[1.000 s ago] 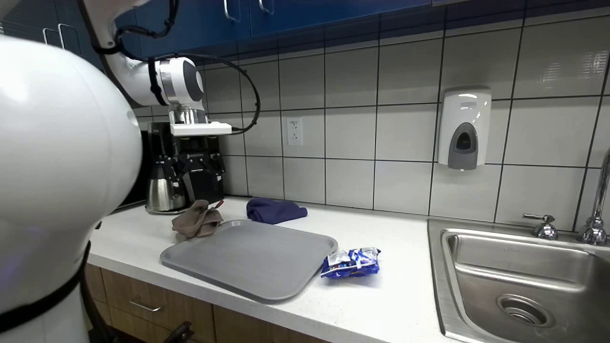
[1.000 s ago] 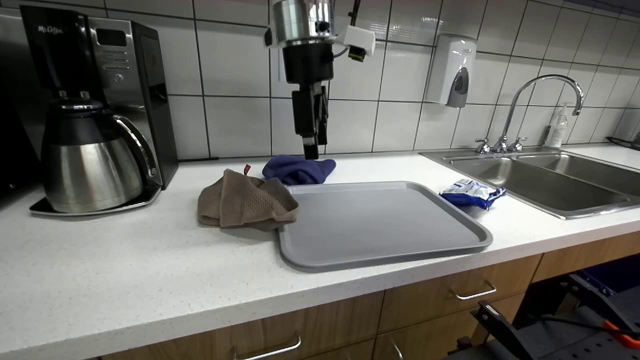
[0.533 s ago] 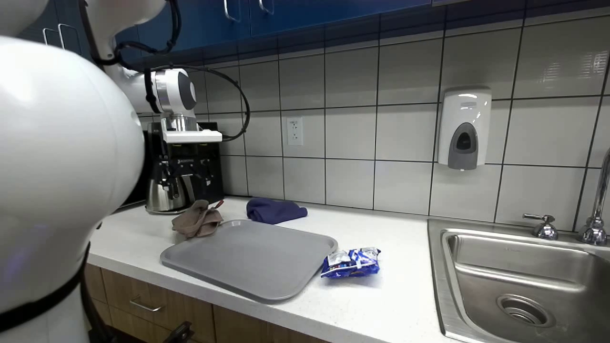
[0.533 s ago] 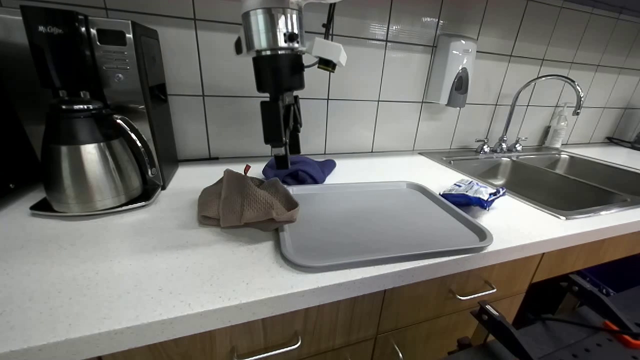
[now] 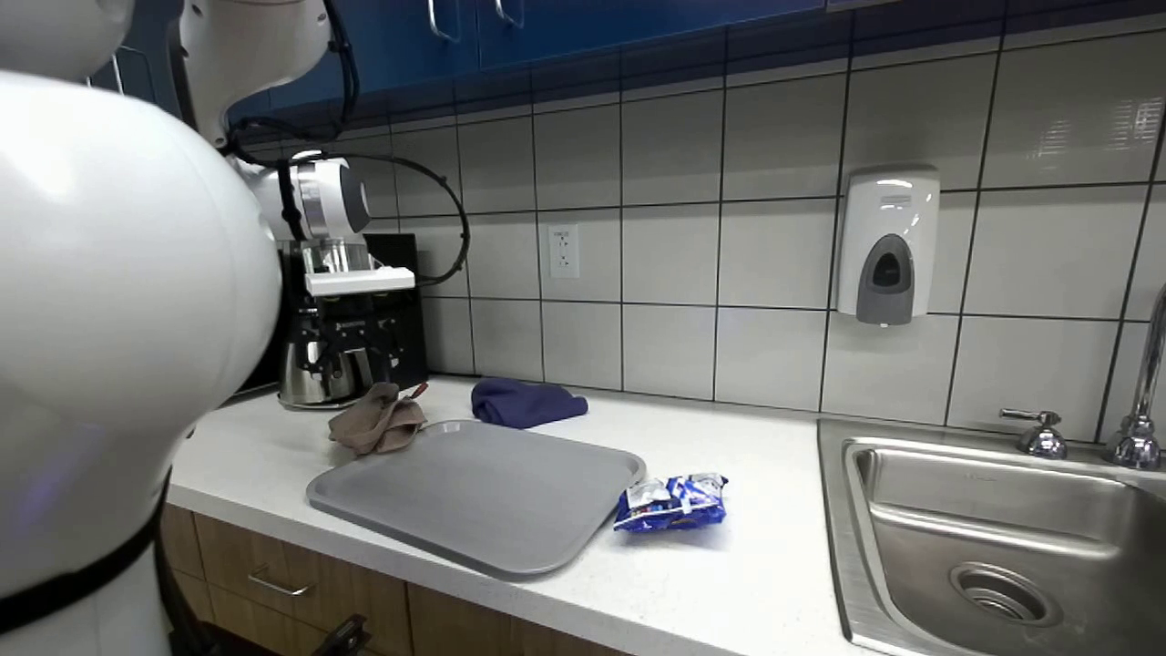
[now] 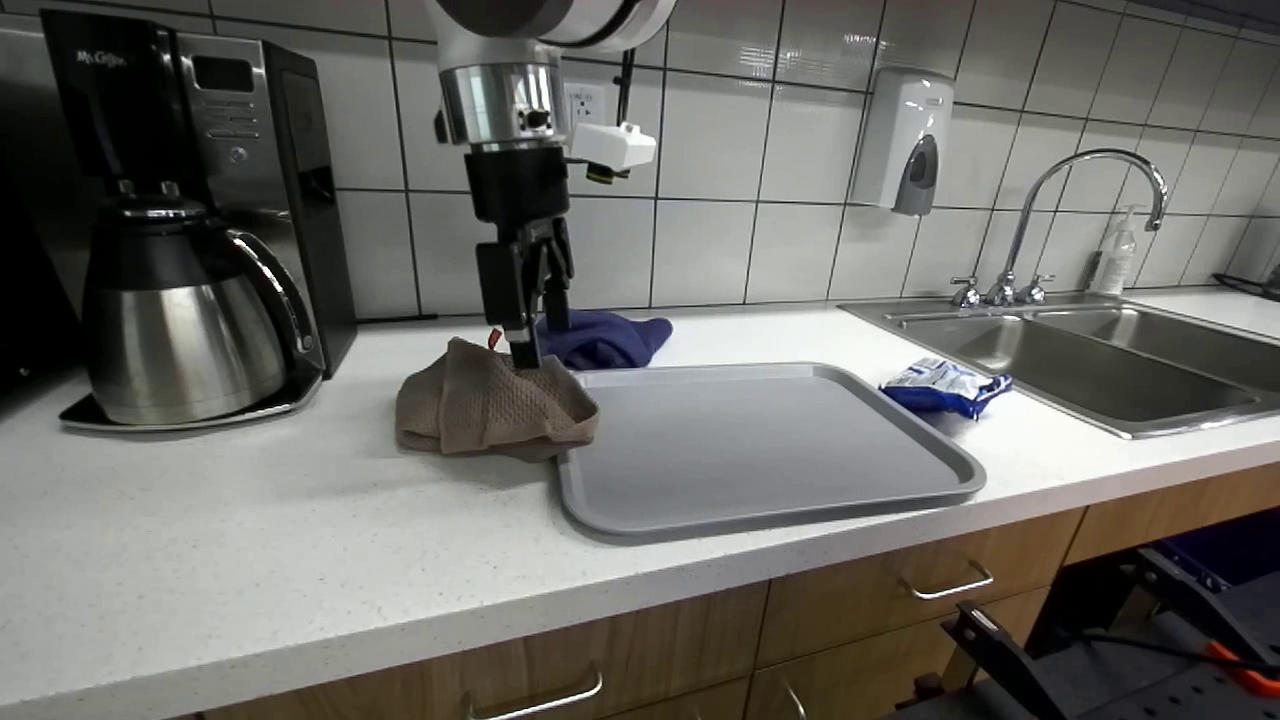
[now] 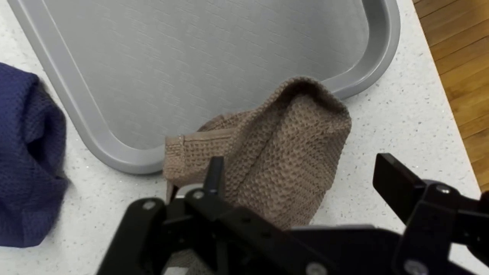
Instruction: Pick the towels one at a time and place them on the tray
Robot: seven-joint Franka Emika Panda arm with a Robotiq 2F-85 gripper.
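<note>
- White speckled table (image 6: 250,540) against a tiled wall (image 6: 730,230); coffee maker (image 6: 245,190) at one end, sink (image 5: 843,528) toward the other.
- Brown towel (image 6: 490,415): bunched, lapping over one corner of the tray (image 6: 780,440), rest on the table.
- Blue towel (image 6: 620,342): on the table just beside the tray, near the wall. Neither towel properly placed yet.
- Claw (image 7: 300,170): spread wide, nothing held, poised over brown towel; can't confirm contact. Probably lining up a pick.
- Risk, off-centre grab: wrist view puts one jaw over the towel's side fold, the other past it over the table. Closing there may shove cloth sideways or nip a thin fold, then slip.
- Risk, depth: too high catches a crease or air; too low jams tips on the table.
- Risk, tray: towel overlaps the rim, so a deep pinch could take rim with cloth and tip or drag it.
- Risk, placing: short carry leaves cloth draped over the rim.
- Risk, knock-on: a sliding tray would push the packet (image 6: 945,390) near its opposite end.
- Risk, later: reaching for blue towel, claw could bump the wall.
</note>
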